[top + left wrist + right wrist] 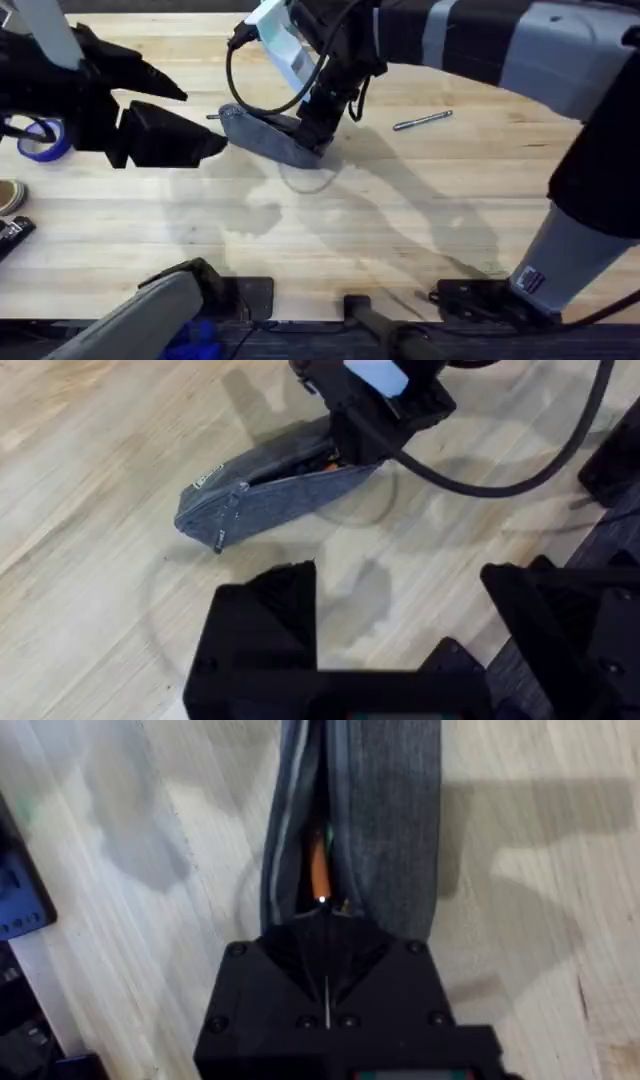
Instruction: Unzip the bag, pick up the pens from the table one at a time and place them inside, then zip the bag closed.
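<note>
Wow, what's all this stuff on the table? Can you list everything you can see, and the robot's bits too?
bag: one, blue-grey fabric, on the table at the far middle, its zipper partly open with something orange inside.
pen: one, silver-grey, lying on the table to the right of the bag, apart from it.
tape rolls: two, one blue and one tan, at the table's left edge.
table: one, pale wooden planks, under everything.
left gripper: one, black, open, just left of the bag and not touching it.
right gripper: one, black, shut at the bag's zipper on its right end.
</note>
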You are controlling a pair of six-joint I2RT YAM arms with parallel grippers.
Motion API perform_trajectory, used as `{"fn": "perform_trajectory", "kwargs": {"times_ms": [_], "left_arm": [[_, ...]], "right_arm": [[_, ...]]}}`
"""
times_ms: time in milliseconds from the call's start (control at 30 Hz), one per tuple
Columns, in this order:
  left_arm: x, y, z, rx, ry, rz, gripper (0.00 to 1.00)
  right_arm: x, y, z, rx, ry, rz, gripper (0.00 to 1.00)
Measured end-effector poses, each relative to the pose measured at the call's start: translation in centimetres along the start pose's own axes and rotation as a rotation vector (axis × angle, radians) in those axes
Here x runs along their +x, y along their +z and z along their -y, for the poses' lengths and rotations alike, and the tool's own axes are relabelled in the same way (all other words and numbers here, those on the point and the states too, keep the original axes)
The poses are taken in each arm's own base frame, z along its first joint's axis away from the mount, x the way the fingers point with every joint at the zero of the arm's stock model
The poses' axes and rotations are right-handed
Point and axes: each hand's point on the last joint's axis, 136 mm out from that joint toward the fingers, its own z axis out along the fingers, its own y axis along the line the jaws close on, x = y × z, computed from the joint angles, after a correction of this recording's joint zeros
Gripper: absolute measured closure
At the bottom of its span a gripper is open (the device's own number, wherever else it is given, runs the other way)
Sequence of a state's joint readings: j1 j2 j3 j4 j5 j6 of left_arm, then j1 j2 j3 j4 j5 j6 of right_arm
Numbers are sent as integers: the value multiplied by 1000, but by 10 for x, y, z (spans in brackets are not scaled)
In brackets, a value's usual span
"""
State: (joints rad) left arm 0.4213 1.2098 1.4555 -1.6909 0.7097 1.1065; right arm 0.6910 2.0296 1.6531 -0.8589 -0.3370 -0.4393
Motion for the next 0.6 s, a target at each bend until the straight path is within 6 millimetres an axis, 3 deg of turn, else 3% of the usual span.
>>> {"fn": "perform_trajectory", "kwargs": {"times_ms": [100, 200, 233, 300, 367, 600], "left_arm": [[0, 0, 0, 0, 0, 0, 6], [0, 0, 0, 0, 0, 0, 5], [0, 0, 0, 0, 0, 0, 5], [0, 0, 0, 0, 0, 0, 6], [0, 0, 0, 0, 0, 0, 6], [0, 0, 0, 0, 0, 0, 5]], "right_arm": [[0, 0, 0, 0, 0, 0, 926], [0, 0, 0, 0, -1, 1, 714], [-1, 0, 0, 1, -5, 4, 352], [-2, -1, 1, 3, -7, 7, 68], [-2, 0, 1, 4, -10, 6, 11], [-2, 0, 1, 4, -9, 6, 6]]}}
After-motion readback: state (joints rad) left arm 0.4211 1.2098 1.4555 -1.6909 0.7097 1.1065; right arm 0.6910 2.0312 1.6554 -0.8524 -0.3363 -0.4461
